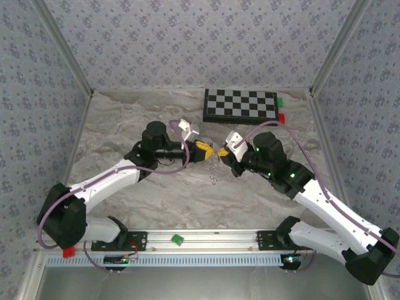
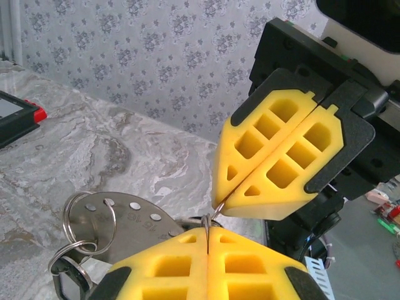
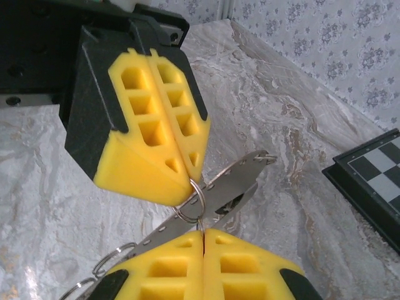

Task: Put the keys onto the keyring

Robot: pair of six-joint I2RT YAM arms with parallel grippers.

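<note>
I'm running this remotely, and it reads as a lab test cell: a marble-look tabletop [image 1: 125, 119] walled in by patterned panels [image 1: 187, 37] on metal posts [image 1: 64, 47], an aluminium mounting rail [image 1: 212, 237] along the near edge of the table, and a checkerboard [image 1: 240, 104] beyond it.

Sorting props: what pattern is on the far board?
Black-and-white checks on the board, clearest in the top external view.

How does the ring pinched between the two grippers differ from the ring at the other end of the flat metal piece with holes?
The pinched ring sits between the tips of the left gripper and the right gripper, both shut on it; the end ring is gripped by nothing. The pinched ring looks smaller, the end ring wider. Both are round, silver metal rings at the flat piece.
</note>
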